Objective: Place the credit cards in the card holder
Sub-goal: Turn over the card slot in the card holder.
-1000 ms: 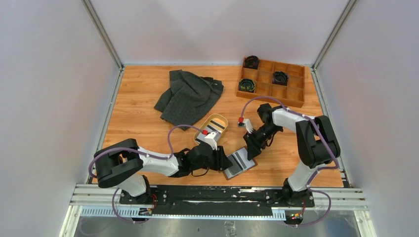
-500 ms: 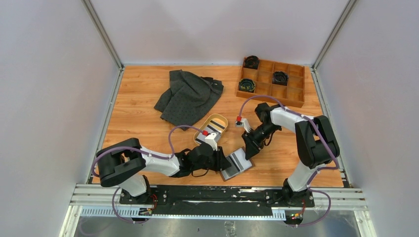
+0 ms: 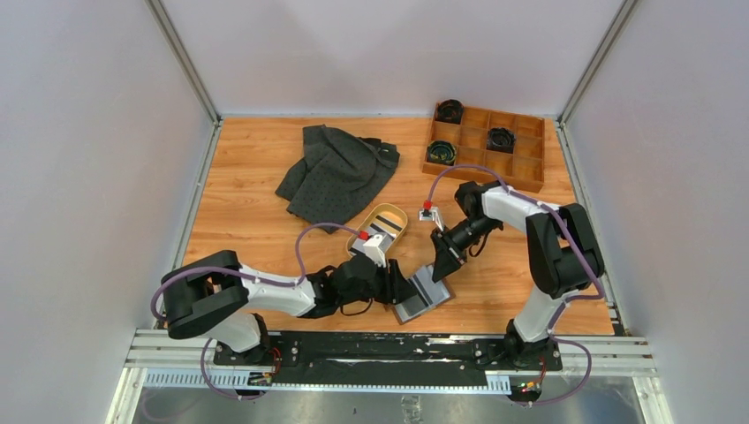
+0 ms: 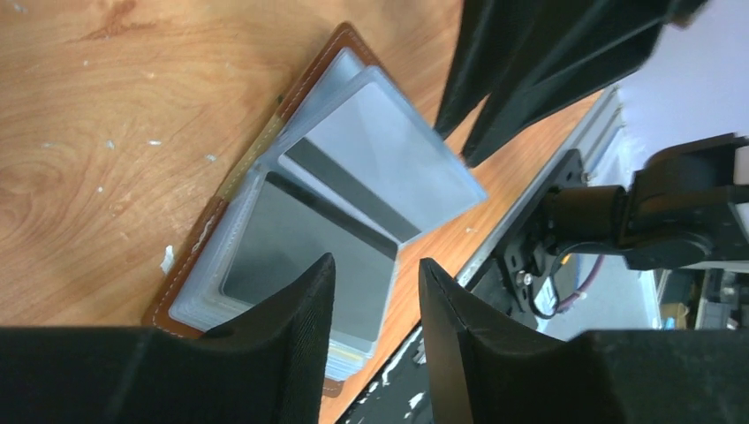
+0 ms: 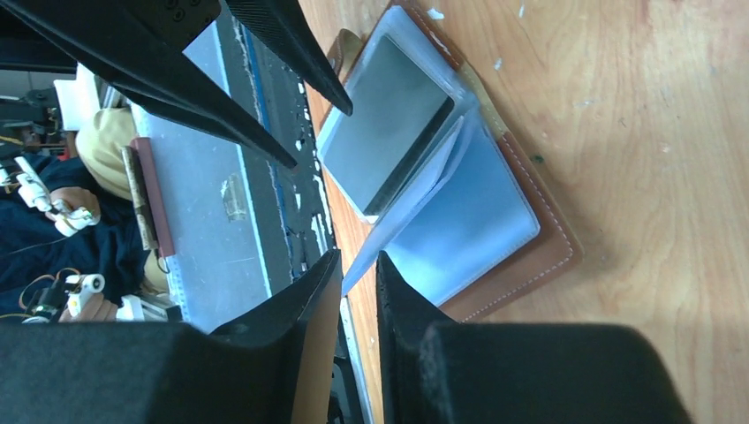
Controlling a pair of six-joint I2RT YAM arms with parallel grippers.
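Wood-grain table [image 3: 247,230] runs between pale walls, and your card holder [image 3: 428,296] lies on it near the front edge, about midway between the two arm bases. It is spread open with the clear sleeves facing up, and its long axis runs on a diagonal from near-left to far-right in the overhead view. One sleeve shows a pale striped card [image 4: 380,159], the one nearer you a dark grey card [image 4: 300,256]. Your left gripper [image 4: 375,265] sits at the holder's near-left end, fingers spread, with the dark card's corner below the gap. Your right gripper [image 5: 358,256] comes in from the far-right end, fingers almost together, and a raised clear leaf [image 5: 415,194] slants down into that slim gap; whether it is pinched, you cannot tell. The two claws crowd the holder from both ends. Just behind the left wrist is the oval tray [image 3: 394,208] with more striped cards [image 3: 382,231]. Farther back lie a dark cloth [image 3: 340,172] and a wooden box [image 3: 486,179] holding dark coils [image 3: 441,153].
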